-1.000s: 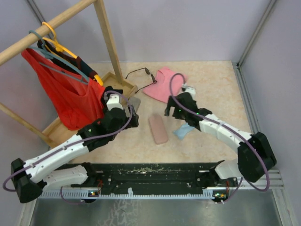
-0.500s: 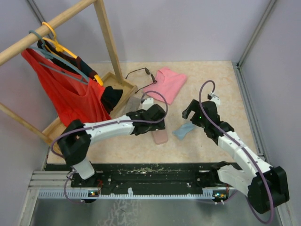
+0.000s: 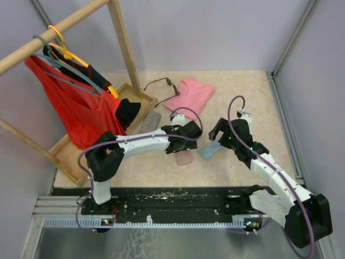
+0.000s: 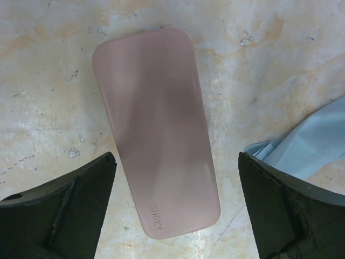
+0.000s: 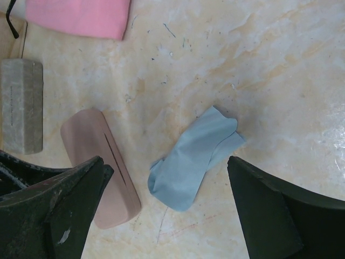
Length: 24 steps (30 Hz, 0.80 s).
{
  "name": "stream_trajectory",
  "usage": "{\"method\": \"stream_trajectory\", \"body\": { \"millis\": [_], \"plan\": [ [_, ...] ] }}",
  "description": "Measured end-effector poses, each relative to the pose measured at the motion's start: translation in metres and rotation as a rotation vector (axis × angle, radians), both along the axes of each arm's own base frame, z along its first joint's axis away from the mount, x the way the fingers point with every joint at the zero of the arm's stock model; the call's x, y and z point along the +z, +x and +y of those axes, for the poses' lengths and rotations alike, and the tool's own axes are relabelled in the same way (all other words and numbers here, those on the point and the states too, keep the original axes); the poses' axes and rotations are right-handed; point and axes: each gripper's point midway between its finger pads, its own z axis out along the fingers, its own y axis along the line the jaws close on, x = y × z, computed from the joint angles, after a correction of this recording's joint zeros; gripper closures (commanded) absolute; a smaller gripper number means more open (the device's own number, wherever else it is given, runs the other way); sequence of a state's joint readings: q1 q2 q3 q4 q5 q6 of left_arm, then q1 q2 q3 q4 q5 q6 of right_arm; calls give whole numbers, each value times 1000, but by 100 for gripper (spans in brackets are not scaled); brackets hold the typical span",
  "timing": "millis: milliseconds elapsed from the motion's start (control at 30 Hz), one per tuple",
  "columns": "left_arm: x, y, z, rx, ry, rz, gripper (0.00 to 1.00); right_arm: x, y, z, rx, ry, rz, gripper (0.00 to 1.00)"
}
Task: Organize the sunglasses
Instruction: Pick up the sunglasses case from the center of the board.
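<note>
One pair of sunglasses (image 3: 160, 83), thin and dark-framed, lies at the back of the table, touching the left edge of a pink cloth (image 3: 190, 96). My left gripper (image 3: 184, 142) hangs open directly over a pink case (image 4: 159, 129), a finger on each side and neither touching it. In the top view only the case's near end (image 3: 185, 158) shows. My right gripper (image 3: 218, 131) hovers open above a crumpled light-blue cloth (image 5: 191, 162), holding nothing. In the right wrist view a dark tip (image 5: 9, 16) shows at the top left corner.
A grey case (image 3: 152, 120) lies left of the pink case, by the rack's wooden base (image 3: 136, 96). The wooden rack (image 3: 121, 40) carries hangers and a red garment (image 3: 75, 108). Walls close the table at the back and right.
My left arm swung right from beside the rack to over the pink case. My right arm shifted slightly right near the blue cloth. Both grippers stayed open.
</note>
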<state>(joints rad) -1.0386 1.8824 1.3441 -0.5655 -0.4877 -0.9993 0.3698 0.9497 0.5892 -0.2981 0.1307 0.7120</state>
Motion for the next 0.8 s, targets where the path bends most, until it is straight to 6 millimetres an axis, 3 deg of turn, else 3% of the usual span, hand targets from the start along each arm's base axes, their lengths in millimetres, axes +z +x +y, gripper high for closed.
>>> {"method": "stream_trajectory", "body": {
  "millis": [400,800],
  "plan": [
    [-11,2,16,108,88,11,2,-1,-1,2,19,-2,0,4],
    [-13,8,14,139,91,-9,4,-2,-2,3,28,3,3,4]
  ]
}}
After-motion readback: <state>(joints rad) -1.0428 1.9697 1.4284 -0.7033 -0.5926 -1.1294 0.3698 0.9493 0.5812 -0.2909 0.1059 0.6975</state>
